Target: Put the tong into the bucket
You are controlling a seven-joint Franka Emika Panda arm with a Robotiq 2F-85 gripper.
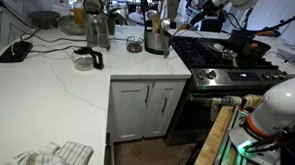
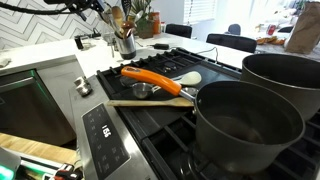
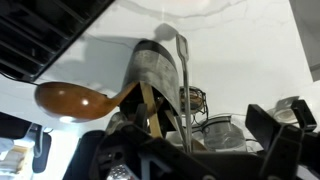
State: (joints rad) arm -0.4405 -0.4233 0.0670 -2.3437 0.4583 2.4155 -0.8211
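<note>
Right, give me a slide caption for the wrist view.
Wrist view: metal tongs seen in front of a steel bucket holding a wooden spoon, on a white counter.

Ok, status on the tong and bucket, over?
End effector at bucket, grip unclear. Tong crossing bucket's side, not visibly inside. Wooden spoon sticking out.

The bucket (image 1: 158, 42) stands on the countertop (image 1: 57, 81) at the stove's (image 1: 227, 69) 9 o'clock.
A small cup (image 1: 135, 44) sits at the bucket's 9 o'clock, a jug (image 1: 96, 30) beyond it, and a cloth (image 1: 46, 159) at 7 o'clock near the front edge. On the stove a large pot (image 2: 245, 125) sits at 4 o'clock, a second pot (image 2: 285, 75) behind it, with a spatula (image 2: 150, 77) and wooden spoon (image 2: 150, 101) at their 9 o'clock. In the wrist view the tong (image 3: 182, 60) runs along the bucket's 3 o'clock side.
</note>
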